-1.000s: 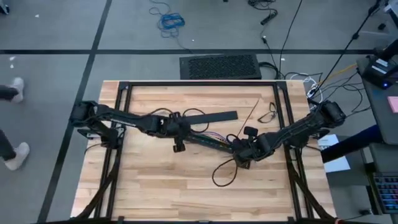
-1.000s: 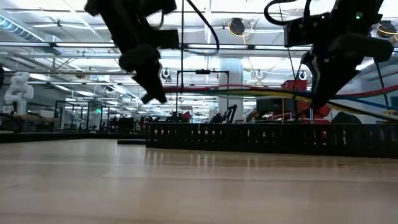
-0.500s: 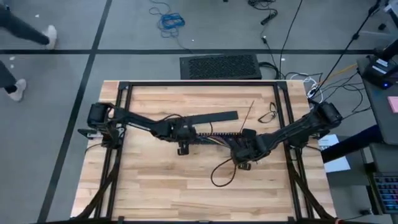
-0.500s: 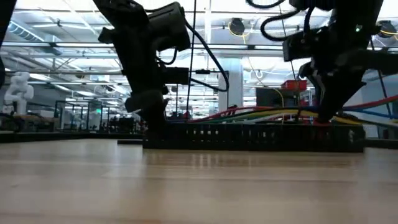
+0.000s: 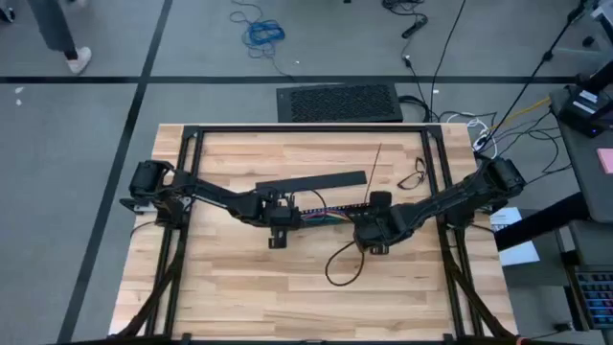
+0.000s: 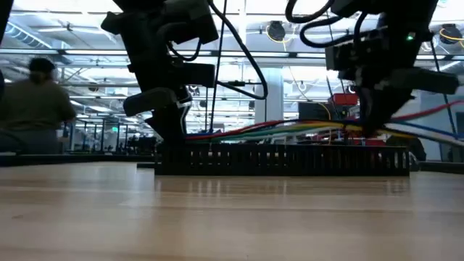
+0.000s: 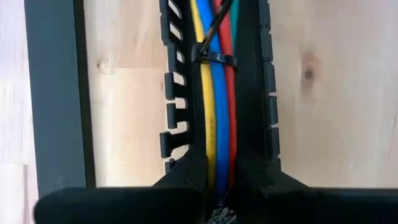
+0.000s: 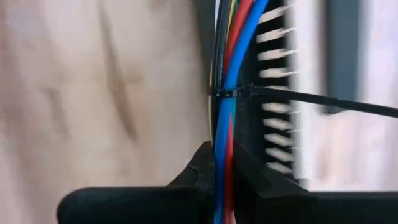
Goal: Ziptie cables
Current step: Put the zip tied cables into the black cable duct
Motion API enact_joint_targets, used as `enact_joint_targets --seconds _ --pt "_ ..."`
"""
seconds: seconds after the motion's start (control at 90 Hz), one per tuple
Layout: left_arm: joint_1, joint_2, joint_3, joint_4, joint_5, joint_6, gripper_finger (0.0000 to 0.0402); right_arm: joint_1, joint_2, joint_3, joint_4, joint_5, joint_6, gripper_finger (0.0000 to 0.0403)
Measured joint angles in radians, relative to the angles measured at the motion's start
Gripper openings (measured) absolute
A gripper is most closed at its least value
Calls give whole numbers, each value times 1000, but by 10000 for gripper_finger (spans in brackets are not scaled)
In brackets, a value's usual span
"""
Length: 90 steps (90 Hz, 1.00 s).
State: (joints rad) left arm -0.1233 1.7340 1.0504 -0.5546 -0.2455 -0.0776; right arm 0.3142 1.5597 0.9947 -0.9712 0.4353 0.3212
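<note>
Both grippers [image 5: 299, 213] [image 5: 356, 222] pinch smooth cables [image 7: 214, 112] — ziptied [image 7: 214, 59].

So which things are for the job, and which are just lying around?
For the job: the cables, the ziptie round them, the left gripper and right gripper shut on them.
Lying about: the blue cable coil and black mat on the floor.

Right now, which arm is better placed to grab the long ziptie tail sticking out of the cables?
Probably right. The right pincer grips the cables just beside that ziptie, whose tail juts out. The left pincer clamps the bundle's other end and could steady it.
</note>
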Motion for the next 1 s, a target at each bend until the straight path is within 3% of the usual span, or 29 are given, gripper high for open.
enact_joint_targets --seconds 0.289,1.0 --pt "-44 0 1 -52 -29 -23 39 -103 0 5 52 32 -157 11" --pt "-62 0 1 -71 -58 -48 39 -158 0 -58 162 -99 -374 16"
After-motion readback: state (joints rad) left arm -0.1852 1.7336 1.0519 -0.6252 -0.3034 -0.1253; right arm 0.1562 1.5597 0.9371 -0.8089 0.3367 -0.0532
